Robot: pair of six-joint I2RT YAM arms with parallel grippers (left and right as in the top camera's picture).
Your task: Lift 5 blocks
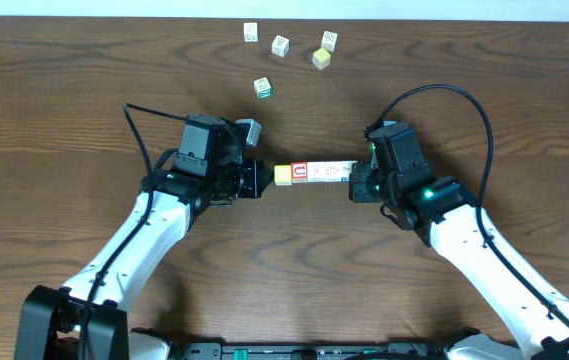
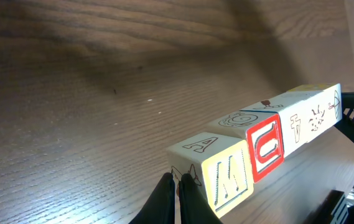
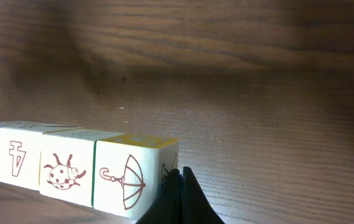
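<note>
I am looking down on a broad dark brown wood-grain worktop [image 1: 54, 110] that fills nearly the whole view, with only a thin pale strip [image 1: 464, 8] along its far edge, too narrow to make out. Two white arms reach in from the near side towards the middle. Between them sits the row of five small wooden alphabet cubes [image 1: 314, 172], end to end, its long axis running straight from left to right across the worktop. The left hand [image 1: 264, 181] has its black fingers pinched together with nothing between them, tips pressed against the yellow-bordered letter cube [image 1: 282, 175] at that end. The right hand [image 1: 356, 183] is closed the same way against the whitish cube at the other end. The red-bordered cube [image 1: 299, 172] is second from the left. From overhead I cannot tell whether the row is clear of the surface. The right wrist view shows an umbrella, a ladybird and a 4 on the side faces, while the red cube is cut off at the frame edge. Well beyond the row, near the far edge, lie four loose cubes, three whitish [image 1: 280, 45] and one pale yellow [image 1: 321, 58], and a green-bordered cube [image 1: 263, 88] closer in; their letters are too small to read.
</note>
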